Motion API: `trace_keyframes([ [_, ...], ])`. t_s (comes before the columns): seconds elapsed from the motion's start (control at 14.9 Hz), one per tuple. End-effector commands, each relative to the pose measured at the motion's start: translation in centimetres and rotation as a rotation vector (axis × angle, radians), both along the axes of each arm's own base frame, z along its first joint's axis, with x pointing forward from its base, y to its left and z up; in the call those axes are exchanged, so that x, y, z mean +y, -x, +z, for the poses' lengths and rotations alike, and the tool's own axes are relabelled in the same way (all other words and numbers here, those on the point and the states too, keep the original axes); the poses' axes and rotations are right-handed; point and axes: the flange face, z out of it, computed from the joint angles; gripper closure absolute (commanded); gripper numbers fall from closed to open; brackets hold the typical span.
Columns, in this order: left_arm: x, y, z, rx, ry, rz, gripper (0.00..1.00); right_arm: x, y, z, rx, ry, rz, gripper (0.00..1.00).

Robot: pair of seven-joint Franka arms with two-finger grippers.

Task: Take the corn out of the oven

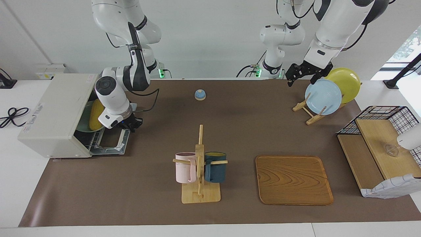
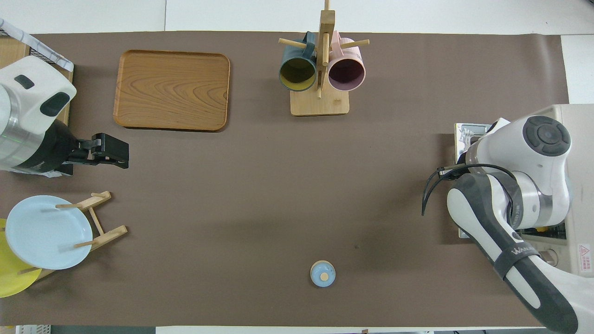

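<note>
Off-white oven (image 1: 54,113) at right arm's end of table (image 1: 230,214), door down flat. Yellow corn (image 1: 96,114) inside on greenish plate (image 1: 82,123), partly masked by wrist. Right tool (image 1: 131,125) closed at door handle; hidden in overhead view. Risk: door springing back on release. Left tool (image 1: 304,75) open, waiting over mat beside plate rack (image 1: 307,113).

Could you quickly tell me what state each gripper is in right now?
Left gripper: open, empty, waiting above the mat beside the blue plate.
Right gripper: shut, at the oven door's handle, door pulled down.
</note>
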Motion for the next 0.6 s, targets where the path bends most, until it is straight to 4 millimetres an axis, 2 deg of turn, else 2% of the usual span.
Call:
trace_keyframes([
  [0.0, 0.2, 0.0, 0.5, 0.002, 0.006, 0.009, 0.0, -3.1, -0.8, 0.3, -0.032, 0.037, -0.018, 1.0],
  [0.34, 0.5, -0.2, 0.5, 0.001, 0.007, 0.012, 0.0, -2.8, -0.3, -0.4, -0.035, 0.037, -0.055, 1.0],
  [0.54, 0.5, -0.2, 0.5, -0.002, 0.007, 0.017, 0.0, 0.1, -0.2, -0.4, -0.035, -0.006, -0.066, 1.0],
])
